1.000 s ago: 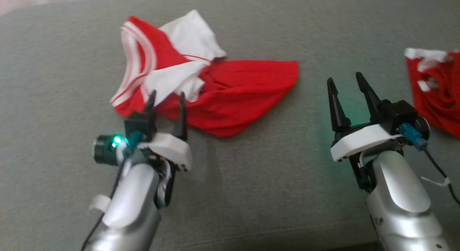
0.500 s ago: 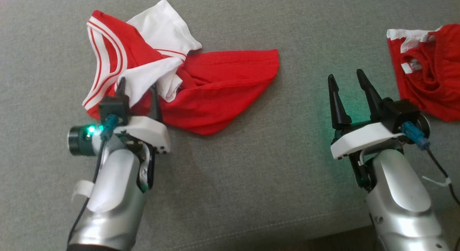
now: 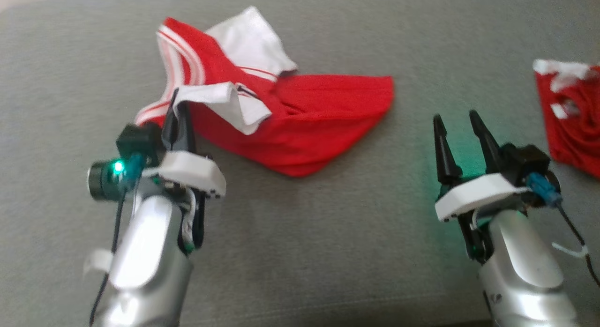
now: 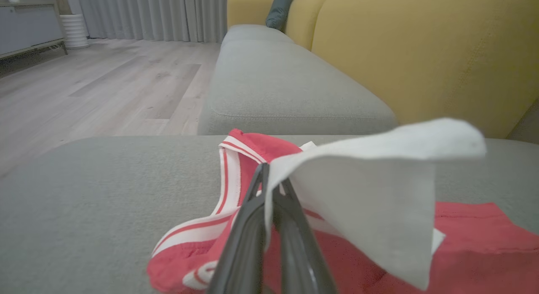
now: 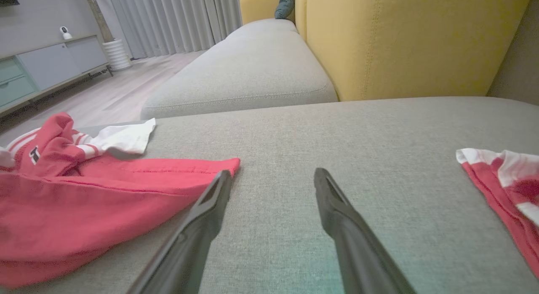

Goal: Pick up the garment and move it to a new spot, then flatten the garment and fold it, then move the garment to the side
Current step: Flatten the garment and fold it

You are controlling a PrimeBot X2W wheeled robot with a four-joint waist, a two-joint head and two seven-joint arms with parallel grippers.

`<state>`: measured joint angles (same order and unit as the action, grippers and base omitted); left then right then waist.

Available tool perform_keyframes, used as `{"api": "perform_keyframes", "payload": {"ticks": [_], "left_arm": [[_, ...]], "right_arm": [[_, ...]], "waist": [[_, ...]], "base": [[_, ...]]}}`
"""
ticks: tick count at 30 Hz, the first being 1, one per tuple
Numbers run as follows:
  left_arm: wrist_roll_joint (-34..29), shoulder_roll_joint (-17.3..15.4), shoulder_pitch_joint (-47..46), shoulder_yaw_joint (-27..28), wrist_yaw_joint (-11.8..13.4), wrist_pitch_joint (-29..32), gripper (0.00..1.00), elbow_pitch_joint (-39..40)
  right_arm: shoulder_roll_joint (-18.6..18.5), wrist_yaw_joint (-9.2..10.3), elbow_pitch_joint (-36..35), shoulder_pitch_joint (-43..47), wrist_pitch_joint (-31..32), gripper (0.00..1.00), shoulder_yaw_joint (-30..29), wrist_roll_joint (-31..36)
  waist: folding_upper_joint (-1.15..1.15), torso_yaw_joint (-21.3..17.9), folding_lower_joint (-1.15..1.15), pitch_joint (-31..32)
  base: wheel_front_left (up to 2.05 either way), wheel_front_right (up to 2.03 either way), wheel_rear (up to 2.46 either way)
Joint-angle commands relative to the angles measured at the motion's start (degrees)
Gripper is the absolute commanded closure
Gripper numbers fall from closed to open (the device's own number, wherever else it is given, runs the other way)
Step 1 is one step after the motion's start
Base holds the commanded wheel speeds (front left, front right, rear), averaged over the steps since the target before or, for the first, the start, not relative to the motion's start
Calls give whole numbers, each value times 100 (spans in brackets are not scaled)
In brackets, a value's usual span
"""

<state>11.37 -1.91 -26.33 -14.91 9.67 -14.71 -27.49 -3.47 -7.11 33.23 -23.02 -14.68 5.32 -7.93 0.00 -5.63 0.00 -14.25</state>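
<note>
Left gripper [image 3: 178, 104]: jaws clamp together on the white sleeve [image 3: 225, 100] of the red-and-white shirt [image 3: 309, 125]. Right gripper [image 3: 455, 120]: jaws stand wide apart and empty, with grey sofa cushion [image 3: 328, 247] showing between them.

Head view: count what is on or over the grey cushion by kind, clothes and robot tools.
Garments: 2, the red and white garment and the second red garment at the right edge.
Tools: 2, the left tool shut on the red and white garment, the right tool open.
Total: 4.

No legible text. Small dark patch [image 5: 34, 155] on red garment [image 5: 97, 201]: marks too blurred to read.
</note>
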Motion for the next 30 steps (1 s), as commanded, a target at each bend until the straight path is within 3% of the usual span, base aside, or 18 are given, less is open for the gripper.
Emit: {"api": "perform_keyframes", "payload": {"ticks": [1, 7, 8, 11, 18, 30], "left_arm": [[47, -98, 125, 124, 57, -29, 100, 311], [75, -98, 817, 61, 67, -29, 100, 692], [86, -98, 932, 79, 72, -29, 89, 682], [92, -98, 1194, 181, 109, -29, 2, 671], [172, -97, 1526, 198, 150, -29, 0, 524], [413, -97, 1384, -440, 262, -29, 0, 727]], "right_arm": [[57, -37, -105, 18, -31, 0, 67, -37], [58, -37, 76, 105, -31, 0, 0, -130], [58, -37, 104, 116, -31, 0, -4, -139], [58, -37, 153, 109, -31, 0, -28, -108], [58, -37, 569, -123, -31, 0, -365, -23], [-173, -37, 1247, -780, -31, 0, -1348, 403]], "waist": [[0, 356, 0, 265], [0, 991, 0, 514], [0, 1082, 0, 539], [0, 1319, 0, 562], [0, 1713, 0, 469], [0, 2007, 0, 201]], "base": [[0, 0, 0], [0, 0, 0], [0, 0, 0], [0, 0, 0], [0, 0, 0], [0, 0, 0]]}}
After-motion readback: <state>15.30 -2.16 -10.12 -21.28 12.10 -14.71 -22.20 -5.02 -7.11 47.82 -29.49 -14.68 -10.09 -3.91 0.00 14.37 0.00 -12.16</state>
